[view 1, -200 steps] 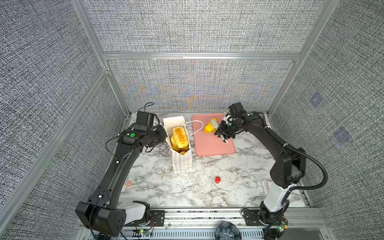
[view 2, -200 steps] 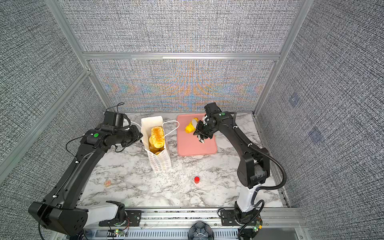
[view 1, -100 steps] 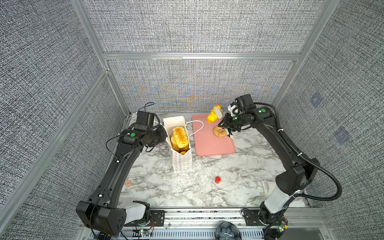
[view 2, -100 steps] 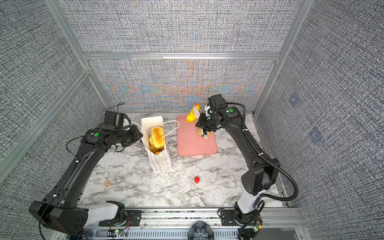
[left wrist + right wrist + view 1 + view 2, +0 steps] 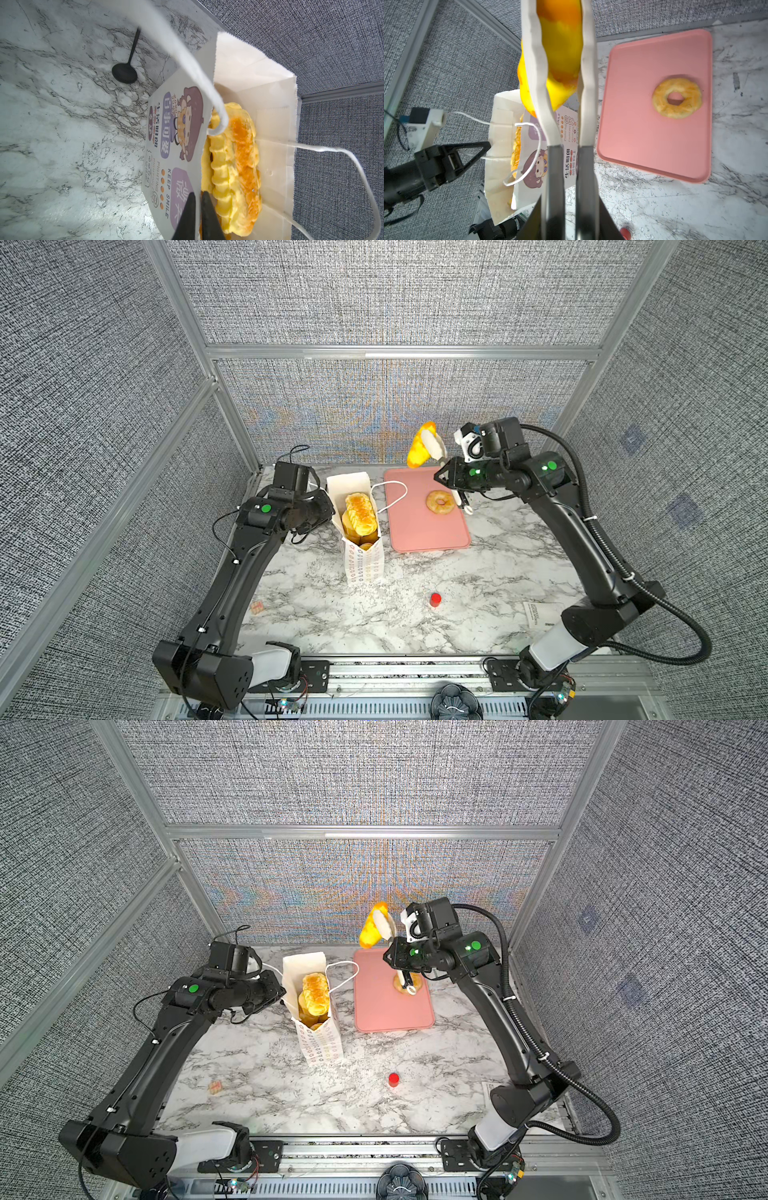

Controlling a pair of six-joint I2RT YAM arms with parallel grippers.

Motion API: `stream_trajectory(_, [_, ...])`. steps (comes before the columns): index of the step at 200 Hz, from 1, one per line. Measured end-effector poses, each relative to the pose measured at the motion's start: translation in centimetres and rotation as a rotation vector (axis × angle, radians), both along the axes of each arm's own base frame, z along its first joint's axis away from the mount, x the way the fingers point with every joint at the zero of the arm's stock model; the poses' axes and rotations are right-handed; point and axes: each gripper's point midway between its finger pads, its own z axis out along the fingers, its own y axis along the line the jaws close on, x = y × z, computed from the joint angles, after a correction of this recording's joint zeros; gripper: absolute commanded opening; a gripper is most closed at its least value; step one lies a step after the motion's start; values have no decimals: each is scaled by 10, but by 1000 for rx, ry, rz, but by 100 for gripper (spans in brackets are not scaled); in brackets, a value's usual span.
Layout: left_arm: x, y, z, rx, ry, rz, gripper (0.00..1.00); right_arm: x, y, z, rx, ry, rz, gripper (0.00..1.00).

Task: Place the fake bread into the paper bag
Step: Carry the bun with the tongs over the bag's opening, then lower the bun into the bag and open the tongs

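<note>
Above the pink tray's (image 5: 415,531) far edge, in a top view: right claw (image 5: 440,477) clamped on a yellow loaf (image 5: 416,455), aloft. The paper bag (image 5: 360,560) stands well to its left, already stuffed with several breads.

Left wrist: left claw (image 5: 198,197) pinched shut on the bag wall, braided piece (image 5: 234,166) just beside its tips.

Right wrist: ring cake (image 5: 677,100) on the tray beside the claw, not yet bagged.

In a top view the paper bag (image 5: 362,562) stands mid-frame, bread (image 5: 359,512) in it; right of it lies the tray (image 5: 415,531), a ring cake (image 5: 440,502) on it; a cylinder (image 5: 435,599) sits below the tray.
</note>
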Motion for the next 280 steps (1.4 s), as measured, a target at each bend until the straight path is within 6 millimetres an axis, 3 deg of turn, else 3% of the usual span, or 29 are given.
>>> stream_trajectory(45, [0, 0, -1, -1, 3, -1, 10, -20, 36, 25, -20, -111, 136, 30])
stream_trajectory(117, [0, 0, -1, -1, 3, -1, 9, -36, 79, 23, -53, -133, 267, 30])
stream_trajectory(178, [0, 0, 1, -3, -1, 0, 9, -54, 112, 2, -123, -51, 348, 30])
stream_trajectory(229, [0, 0, 4, -4, -6, 0, 9, -70, 117, -26, -206, 55, 357, 31])
stream_trajectory(280, [1, -1, 5, -5, -8, 0, 9, -79, 123, -37, -231, 95, 372, 33])
